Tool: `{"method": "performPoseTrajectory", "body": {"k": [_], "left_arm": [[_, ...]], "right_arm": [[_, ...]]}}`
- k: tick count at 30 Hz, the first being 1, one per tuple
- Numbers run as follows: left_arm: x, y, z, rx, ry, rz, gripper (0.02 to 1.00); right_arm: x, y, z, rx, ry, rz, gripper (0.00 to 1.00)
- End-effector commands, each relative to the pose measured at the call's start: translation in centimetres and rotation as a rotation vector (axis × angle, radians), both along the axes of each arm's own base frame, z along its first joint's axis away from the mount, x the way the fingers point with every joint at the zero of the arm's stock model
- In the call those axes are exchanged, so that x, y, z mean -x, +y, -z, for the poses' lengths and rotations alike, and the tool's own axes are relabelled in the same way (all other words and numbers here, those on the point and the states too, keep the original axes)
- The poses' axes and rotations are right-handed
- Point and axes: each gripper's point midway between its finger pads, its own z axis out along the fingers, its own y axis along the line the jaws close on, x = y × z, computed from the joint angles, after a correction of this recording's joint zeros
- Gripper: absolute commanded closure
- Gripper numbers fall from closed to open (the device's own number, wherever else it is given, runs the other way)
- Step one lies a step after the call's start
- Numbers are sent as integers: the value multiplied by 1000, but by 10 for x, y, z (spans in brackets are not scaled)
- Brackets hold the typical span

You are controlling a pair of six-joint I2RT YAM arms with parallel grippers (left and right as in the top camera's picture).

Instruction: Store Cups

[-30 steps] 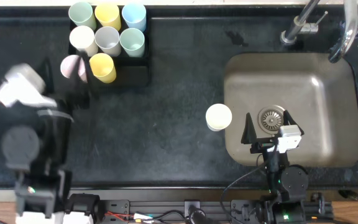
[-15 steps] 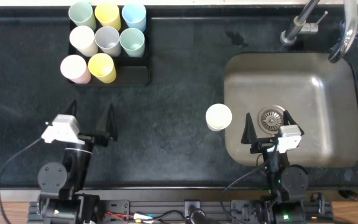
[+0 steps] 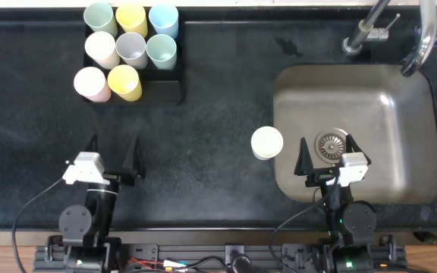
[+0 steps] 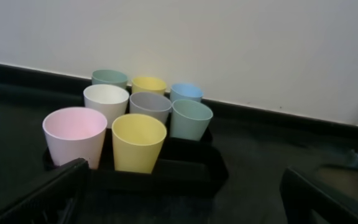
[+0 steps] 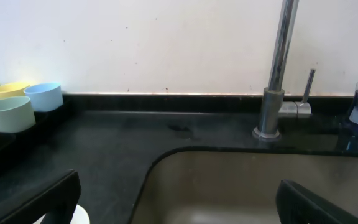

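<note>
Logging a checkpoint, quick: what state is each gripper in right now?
Left gripper: open, holding nothing.
Right gripper: open, holding nothing.

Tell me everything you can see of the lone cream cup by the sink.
The cream cup is a plain round cup without a handle, matte like plastic and pale cream all over. It stands upright, mouth up, apparently empty, on the dark countertop right at the left rim of the sink. It stands alone, far from the tray of cups, and nothing touches it but the countertop; the open right gripper is nearest.
</note>
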Motion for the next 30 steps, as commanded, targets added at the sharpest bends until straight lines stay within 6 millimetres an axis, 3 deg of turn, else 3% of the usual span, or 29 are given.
{"method": "performPoseTrajectory", "body": {"k": [1, 12, 30], "left_arm": [[1, 5, 3, -77, -10, -27, 18], [2, 4, 25, -117, 74, -16, 18], [2, 1, 24, -87, 75, -1, 18]], "right_arm": [[0, 1, 3, 3, -2, -6, 5], [0, 1, 3, 3, -3, -6, 5], [0, 1, 3, 3, -2, -6, 5]]}}
